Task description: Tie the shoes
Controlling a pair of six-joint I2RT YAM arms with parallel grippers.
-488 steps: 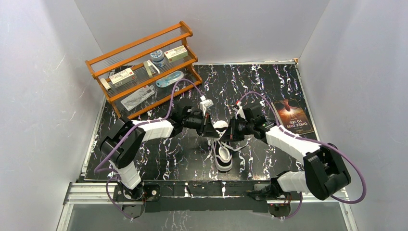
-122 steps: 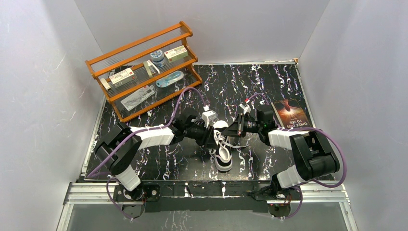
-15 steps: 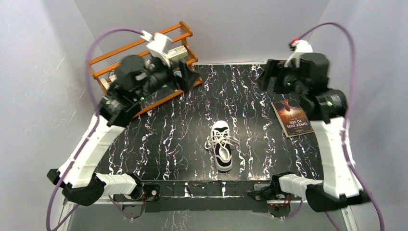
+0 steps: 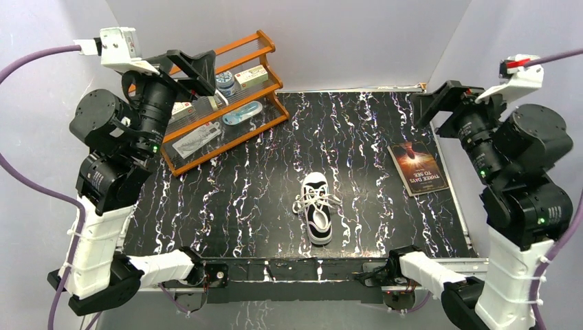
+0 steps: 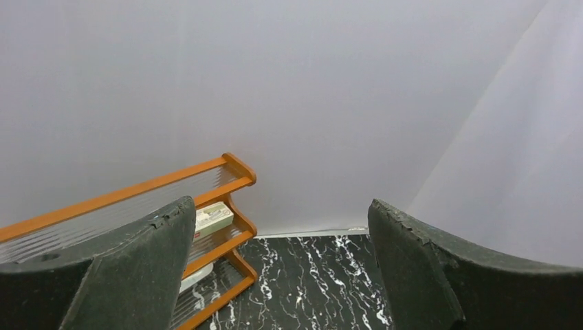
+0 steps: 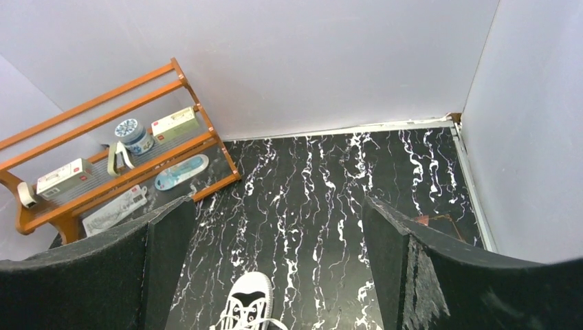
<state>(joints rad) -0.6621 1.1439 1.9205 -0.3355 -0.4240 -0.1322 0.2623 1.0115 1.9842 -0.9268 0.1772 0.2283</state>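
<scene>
The left gripper has its fingers spread wide with nothing between them, and the right gripper is the same, wide apart and empty. Both hang high above the table. The left one is well short of the wooden rack and the right one is out over the far right side, beyond the book. Each is well apart from the sneaker, which lies alone near the middle of the table, toe toward the far wall. Its white laces are bunched in loops across the tongue and spill to both sides. From above the loops look like a bow, though the view is too small to tell whether the knot is drawn tight. That is the main risk, since a slack knot may work loose. If the arms come down for another pull, an open finger could catch a loop and drag the bow apart. The light, unpinned shoe would likely slide or turn rather than resist. The left arm, though well clear of the rack, could also knock it on a careless swing.
</scene>
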